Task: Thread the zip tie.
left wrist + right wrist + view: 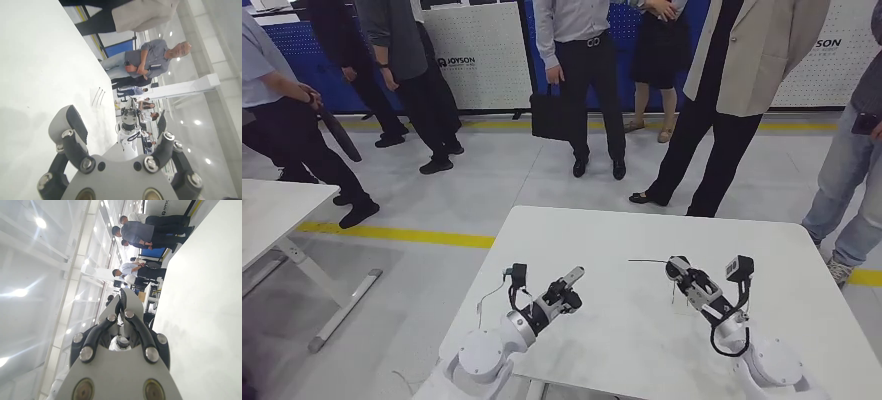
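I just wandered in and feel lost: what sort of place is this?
Probably an exhibition or factory demo hall: a yellow painted floor line, white-and-blue partition panels, and a high white ceiling with round lights.

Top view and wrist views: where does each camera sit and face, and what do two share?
Top view: above the arms, facing down onto the table; left end effector open, right end effector holding the zip tie.
Left wrist view: on that wrist, facing across the table past open fingers.
Right wrist view: on that wrist, facing along the table edge past shut fingers.
Shared: top and left wrist views show the right arm.
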Action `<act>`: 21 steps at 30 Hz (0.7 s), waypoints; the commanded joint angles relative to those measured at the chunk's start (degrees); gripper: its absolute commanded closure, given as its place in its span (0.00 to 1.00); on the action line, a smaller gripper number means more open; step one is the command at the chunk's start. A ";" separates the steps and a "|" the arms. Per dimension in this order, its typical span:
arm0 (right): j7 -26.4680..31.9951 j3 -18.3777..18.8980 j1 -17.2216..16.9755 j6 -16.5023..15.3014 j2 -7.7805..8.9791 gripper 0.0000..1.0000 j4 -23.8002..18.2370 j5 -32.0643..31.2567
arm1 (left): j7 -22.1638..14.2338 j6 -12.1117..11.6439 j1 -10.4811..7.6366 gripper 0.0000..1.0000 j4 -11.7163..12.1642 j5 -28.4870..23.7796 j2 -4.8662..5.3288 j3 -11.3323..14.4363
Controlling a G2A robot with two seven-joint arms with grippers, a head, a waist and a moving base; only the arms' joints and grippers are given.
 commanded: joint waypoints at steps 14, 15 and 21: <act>-3.77 -1.54 -0.34 -0.12 -0.57 1.00 -0.29 -5.24 | 4.41 1.07 -4.97 0.00 3.39 1.23 -1.30 7.39; -3.87 -1.54 -0.41 -0.04 -0.58 1.00 -0.32 -5.28 | 4.98 0.68 -5.14 0.00 3.28 1.04 -1.38 7.58; -4.29 -2.56 -0.98 0.23 -1.08 1.00 -0.64 -6.58 | 6.51 0.16 -9.83 0.00 4.29 0.02 -2.57 12.41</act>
